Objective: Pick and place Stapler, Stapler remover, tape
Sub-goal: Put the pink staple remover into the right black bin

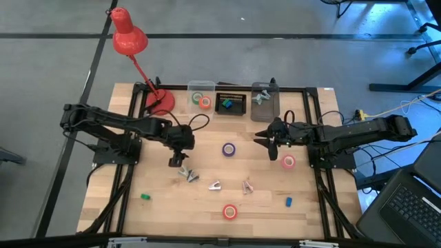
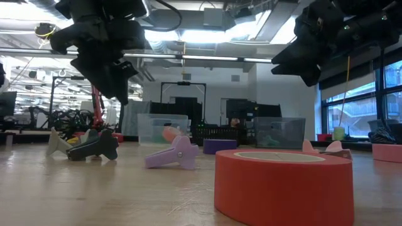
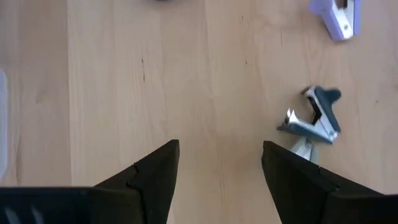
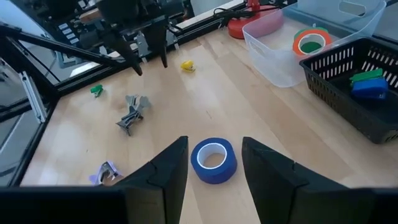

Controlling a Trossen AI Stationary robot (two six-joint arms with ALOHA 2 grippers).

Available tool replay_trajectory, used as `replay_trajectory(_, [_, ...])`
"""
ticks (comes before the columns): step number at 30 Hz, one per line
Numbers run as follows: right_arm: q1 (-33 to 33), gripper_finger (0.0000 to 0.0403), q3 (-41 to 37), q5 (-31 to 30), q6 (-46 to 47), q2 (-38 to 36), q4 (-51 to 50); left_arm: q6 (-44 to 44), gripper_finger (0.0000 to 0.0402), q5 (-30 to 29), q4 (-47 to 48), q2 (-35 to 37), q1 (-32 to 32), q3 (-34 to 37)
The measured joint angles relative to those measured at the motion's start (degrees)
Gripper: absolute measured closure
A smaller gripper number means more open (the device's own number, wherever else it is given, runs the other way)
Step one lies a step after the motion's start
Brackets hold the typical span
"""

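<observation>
A purple-blue tape roll (image 1: pixel 229 149) (image 4: pixel 213 159) lies flat mid-table. My right gripper (image 1: pixel 267 141) (image 4: pixel 214 140) hovers open to its right, raised, with the roll ahead of its fingers and untouched. My left gripper (image 1: pixel 178 161) (image 3: pixel 221 147) hangs open above bare wood. A grey staple remover (image 1: pixel 187 173) (image 3: pixel 314 121) rests on the table just beside it. A lilac staple remover (image 1: pixel 215 185) (image 2: pixel 173 154) and another remover (image 1: pixel 247 186) lie nearer the front. A pink-red tape roll (image 1: pixel 288 162) and a red-orange tape roll (image 1: pixel 229 211) (image 2: pixel 282 182) lie flat.
Along the far edge stand a clear bin (image 1: pixel 201 89) with tape rolls, a black basket (image 1: pixel 231 110) holding small blue and green items, and a second clear bin (image 1: pixel 265 103). A red desk lamp (image 1: pixel 131 41) stands far left. A green block (image 1: pixel 145 197) and a blue block (image 1: pixel 289 202) lie near the front.
</observation>
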State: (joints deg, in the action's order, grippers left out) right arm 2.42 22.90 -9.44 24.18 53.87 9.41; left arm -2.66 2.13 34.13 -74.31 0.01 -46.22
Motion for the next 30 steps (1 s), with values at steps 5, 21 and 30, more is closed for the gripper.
replay_trajectory(5, [1.5,0.0249,0.0,10.4,12.3,1.7,-8.8,0.0,0.0183,-1.4,-1.2,-0.1,0.0,0.0])
replay_trajectory(21, [26.8,0.0249,0.0,-0.9,42.0,21.9,7.7,-4.5,0.0183,-14.0,-4.7,-0.1,3.8,0.0])
replay_trajectory(30, [27.5,0.0249,2.6,0.4,46.8,35.4,12.3,-4.3,0.0183,-16.2,-5.7,-0.1,7.0,0.0])
